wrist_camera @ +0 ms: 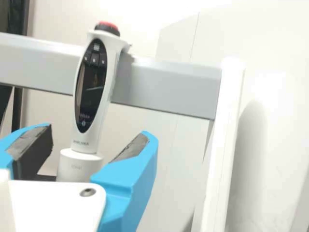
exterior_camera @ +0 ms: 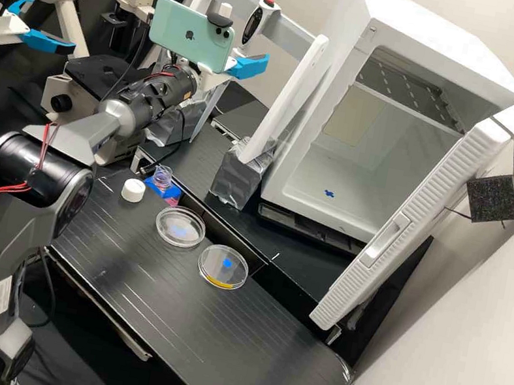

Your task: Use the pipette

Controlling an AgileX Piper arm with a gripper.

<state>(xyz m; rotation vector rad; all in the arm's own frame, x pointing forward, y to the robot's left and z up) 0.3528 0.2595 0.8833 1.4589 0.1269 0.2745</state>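
The gripper (exterior_camera: 249,65) is at the rack in the high view, partly covered by the phone on the arm. Beyond it, the white pipette (exterior_camera: 257,25) with a red top button hangs on the rack's grey crossbar (exterior_camera: 293,41). From the wrist, the pipette (wrist_camera: 99,87) stands nearly upright against the bar, its dark display facing the camera. The gripper (wrist_camera: 99,137) is open, its two blue fingers spread apart and nothing held between them. The pipette's lower white part lies in line with the gap, its bottom end hidden behind the gripper's white body.
Two lidded dishes (exterior_camera: 180,227) (exterior_camera: 223,267), a white cap (exterior_camera: 133,190) and an open bottle in a blue holder (exterior_camera: 168,190) are on the bench (exterior_camera: 181,318). Right of the rack stands an open white incubator (exterior_camera: 368,165); a microscope is at the left, near the second arm.
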